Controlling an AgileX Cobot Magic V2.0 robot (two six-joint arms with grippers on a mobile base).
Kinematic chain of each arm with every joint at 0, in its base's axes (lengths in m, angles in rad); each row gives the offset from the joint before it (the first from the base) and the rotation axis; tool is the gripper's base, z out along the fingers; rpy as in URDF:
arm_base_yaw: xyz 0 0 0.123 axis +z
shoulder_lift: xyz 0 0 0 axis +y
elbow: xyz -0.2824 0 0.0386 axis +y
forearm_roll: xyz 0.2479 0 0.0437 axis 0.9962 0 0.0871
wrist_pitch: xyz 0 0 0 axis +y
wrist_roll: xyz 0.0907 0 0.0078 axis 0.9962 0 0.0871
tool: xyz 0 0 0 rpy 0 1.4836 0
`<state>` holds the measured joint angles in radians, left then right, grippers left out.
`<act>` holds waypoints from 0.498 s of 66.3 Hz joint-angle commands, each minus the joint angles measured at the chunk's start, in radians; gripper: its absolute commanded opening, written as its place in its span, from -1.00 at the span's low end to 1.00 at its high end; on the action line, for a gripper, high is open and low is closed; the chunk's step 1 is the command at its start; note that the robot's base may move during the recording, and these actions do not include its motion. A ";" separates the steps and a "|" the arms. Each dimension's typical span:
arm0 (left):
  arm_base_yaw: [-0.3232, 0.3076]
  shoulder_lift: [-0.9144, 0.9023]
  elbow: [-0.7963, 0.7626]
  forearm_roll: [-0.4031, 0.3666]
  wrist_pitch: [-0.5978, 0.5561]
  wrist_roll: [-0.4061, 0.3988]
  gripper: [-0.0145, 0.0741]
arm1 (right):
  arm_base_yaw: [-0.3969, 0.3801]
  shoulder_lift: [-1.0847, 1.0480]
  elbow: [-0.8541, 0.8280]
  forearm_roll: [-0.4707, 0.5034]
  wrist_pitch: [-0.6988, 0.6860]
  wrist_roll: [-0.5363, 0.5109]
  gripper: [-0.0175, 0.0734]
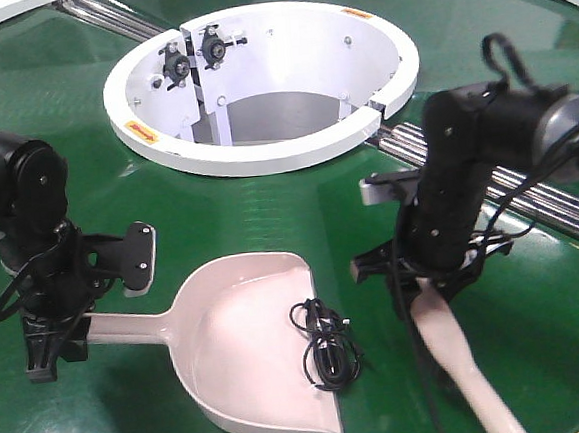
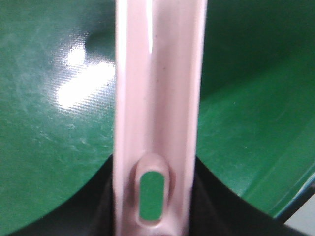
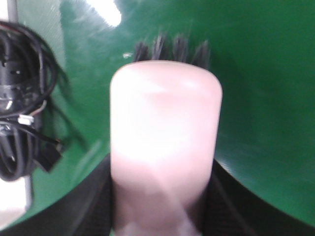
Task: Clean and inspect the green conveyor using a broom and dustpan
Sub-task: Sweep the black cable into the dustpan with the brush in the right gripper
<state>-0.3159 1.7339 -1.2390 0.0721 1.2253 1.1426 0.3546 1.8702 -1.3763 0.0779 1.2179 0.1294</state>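
Observation:
The green conveyor [image 1: 298,201] fills the front view, with its white ring hub [image 1: 259,88] at the back. The pale pink dustpan [image 1: 250,350] lies flat on the belt, and a tangle of black cable [image 1: 325,342] lies across its open right edge. My left gripper [image 1: 53,330] is shut on the dustpan's handle [image 2: 157,98]; its slot hole shows between the jaws. My right gripper [image 1: 430,276] is shut on the broom [image 1: 467,363], whose handle runs toward the front edge. In the right wrist view the broom [image 3: 165,142] fills the jaws and dark bristles [image 3: 172,49] poke out beyond it.
Chrome roller strips [image 1: 539,197] run along the belt at right behind the right arm, and more show at the back left [image 1: 113,15]. The black cable [image 3: 24,98] appears at the left of the right wrist view.

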 commanded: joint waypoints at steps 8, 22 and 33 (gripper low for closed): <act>-0.008 -0.038 -0.026 -0.030 0.019 -0.003 -0.73 | 0.041 0.016 -0.027 0.058 0.002 0.004 -0.63; -0.008 -0.038 -0.026 -0.030 0.019 -0.003 -0.73 | 0.094 0.074 -0.063 0.139 -0.007 -0.001 -0.63; -0.008 -0.038 -0.026 -0.030 0.019 -0.003 -0.73 | 0.140 0.129 -0.163 0.176 0.028 -0.002 -0.63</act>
<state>-0.3159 1.7339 -1.2390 0.0706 1.2253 1.1426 0.4695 2.0146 -1.4640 0.1957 1.2221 0.1315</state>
